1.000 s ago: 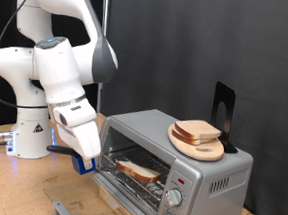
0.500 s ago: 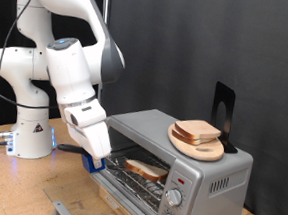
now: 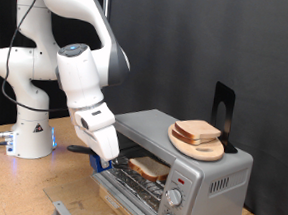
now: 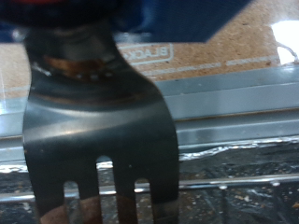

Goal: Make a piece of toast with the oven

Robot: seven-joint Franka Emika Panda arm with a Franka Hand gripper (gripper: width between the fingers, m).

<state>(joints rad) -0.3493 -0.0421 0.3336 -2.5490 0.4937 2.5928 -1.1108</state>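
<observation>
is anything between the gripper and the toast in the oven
Nothing separate blocks it. The gripper sits at the open mouth of the oven, and the piece of toast lies on the rack just inside. A fork-like tool extends from the gripper.

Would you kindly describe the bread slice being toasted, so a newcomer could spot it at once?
Find the silver oven at the exterior view's lower right. The piece of toast lies flat on the rack inside its open front, beside the gripper. The other two slices sit on a wooden plate on the oven's top.

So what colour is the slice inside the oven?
Pale bread slice with a light-brown crust, inside the silver-grey toaster oven; clearest in the exterior view.
</observation>
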